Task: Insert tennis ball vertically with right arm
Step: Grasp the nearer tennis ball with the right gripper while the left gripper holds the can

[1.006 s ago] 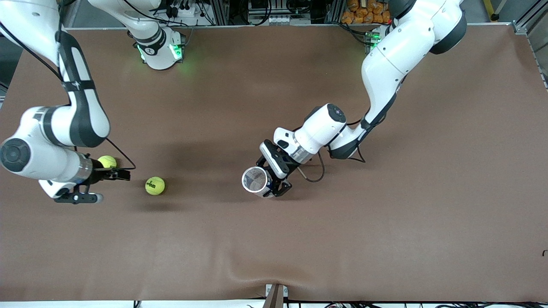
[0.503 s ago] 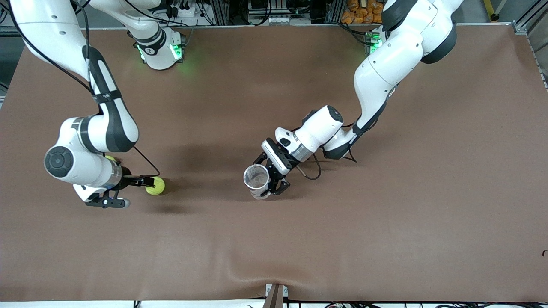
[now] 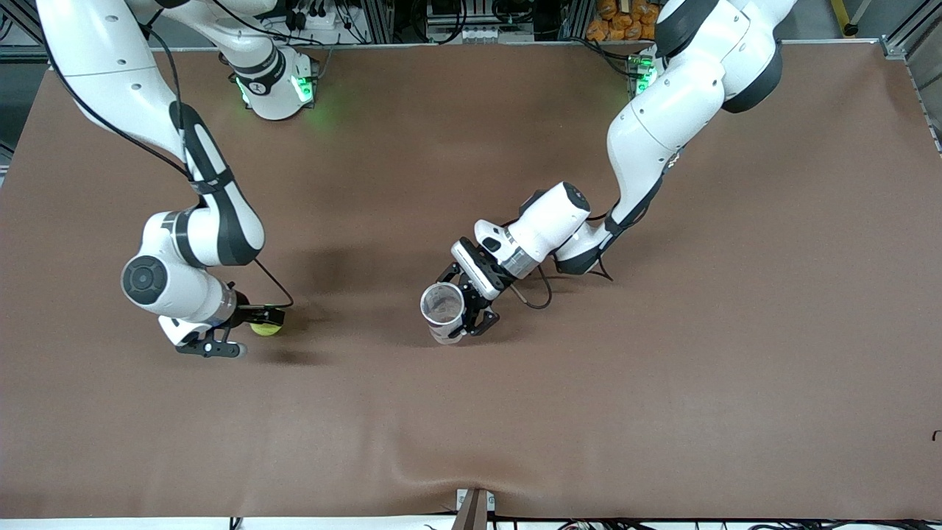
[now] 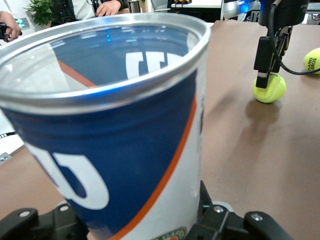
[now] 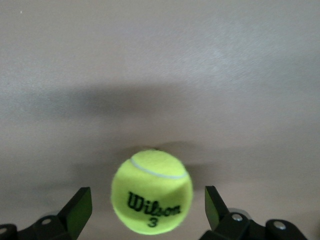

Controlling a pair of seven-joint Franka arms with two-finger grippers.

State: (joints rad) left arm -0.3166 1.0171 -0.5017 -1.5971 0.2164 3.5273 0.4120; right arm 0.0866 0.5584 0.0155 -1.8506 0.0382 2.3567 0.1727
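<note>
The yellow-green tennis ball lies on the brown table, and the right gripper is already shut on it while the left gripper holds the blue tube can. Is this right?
Not quite. The right gripper is open: the right wrist view shows its fingers standing apart on either side of the yellow-green tennis ball, which lies on the brown table. The left gripper does hold the blue tube can.

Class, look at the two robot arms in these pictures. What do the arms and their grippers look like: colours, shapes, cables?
Both arms are made of rounded white segments with dark grey joints. A thin black cable runs along each. The left gripper and right gripper are black, each with two flat fingers. Green lights glow at both bases.
</note>
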